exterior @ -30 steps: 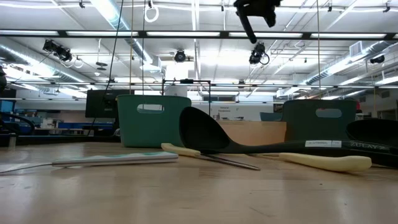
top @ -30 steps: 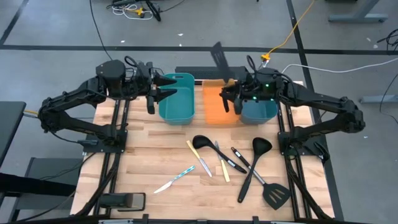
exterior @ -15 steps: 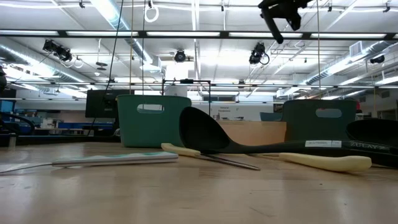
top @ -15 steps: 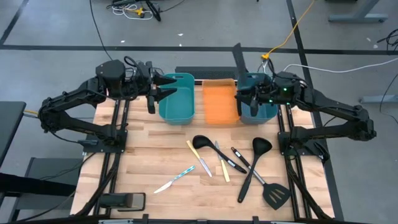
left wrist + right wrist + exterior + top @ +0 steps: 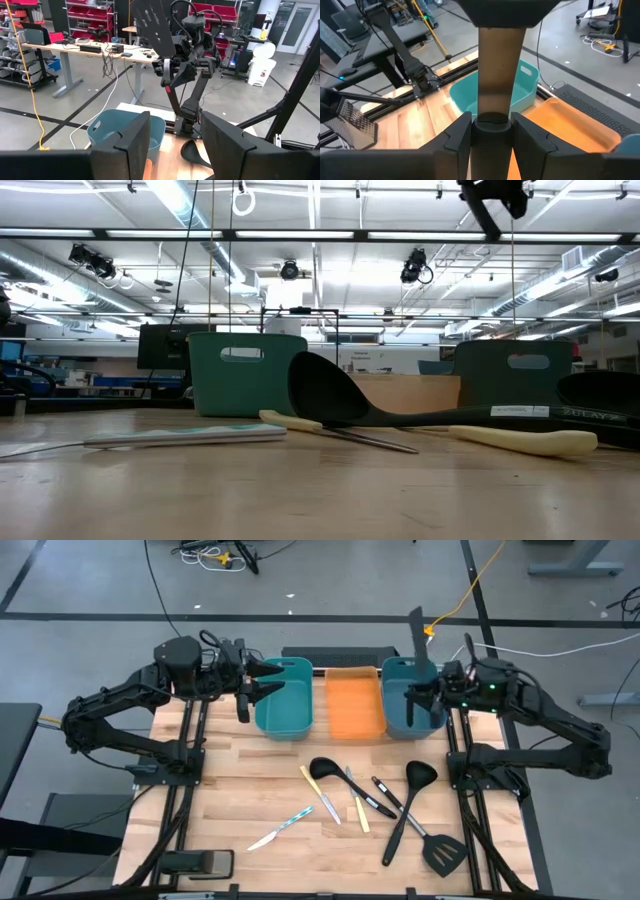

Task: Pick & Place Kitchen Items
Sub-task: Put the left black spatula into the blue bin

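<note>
Moved rightward since earlier frame: right hand [image 5: 424,692], clamped on black spatula [image 5: 417,632], blade up, now over right teal bin [image 5: 400,720], likely for drop. Left hand [image 5: 250,683] apart, empty, beside left teal bin [image 5: 290,712]. Other utensils on tabletop [image 5: 250,790].

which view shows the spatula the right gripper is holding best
The left wrist view: most of the spatula, slotted blade up, shows clamped in the right gripper. The high view shows it foreshortened above the right-hand teal bin. The right wrist view shows only its handle and the base of its blade; the low view, just a dark tip.
</note>
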Controlling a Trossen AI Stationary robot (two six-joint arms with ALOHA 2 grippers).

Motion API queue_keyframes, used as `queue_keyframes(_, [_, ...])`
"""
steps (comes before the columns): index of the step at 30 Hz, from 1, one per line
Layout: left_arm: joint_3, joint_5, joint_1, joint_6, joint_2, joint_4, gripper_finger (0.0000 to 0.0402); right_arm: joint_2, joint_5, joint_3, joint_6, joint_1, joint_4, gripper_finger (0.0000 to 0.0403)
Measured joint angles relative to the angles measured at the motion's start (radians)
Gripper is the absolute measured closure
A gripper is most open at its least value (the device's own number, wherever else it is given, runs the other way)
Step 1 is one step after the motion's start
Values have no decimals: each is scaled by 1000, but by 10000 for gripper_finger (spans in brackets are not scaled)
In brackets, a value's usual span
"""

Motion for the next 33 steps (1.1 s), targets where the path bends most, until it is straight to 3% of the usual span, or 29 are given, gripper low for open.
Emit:
queue_keyframes(15, [0, 0, 0, -20, 0, 0, 221, -128, 33, 0, 3, 0, -162, 282])
queue_keyframes(24, [0, 0, 0, -20, 0, 1, 221, -188, 175, 0, 24, 0, -267, 282])
queue_keyframes(33, [0, 0, 0, -26, 0, 1, 221, -187, 225, 0, 83, 0, -324, 282])
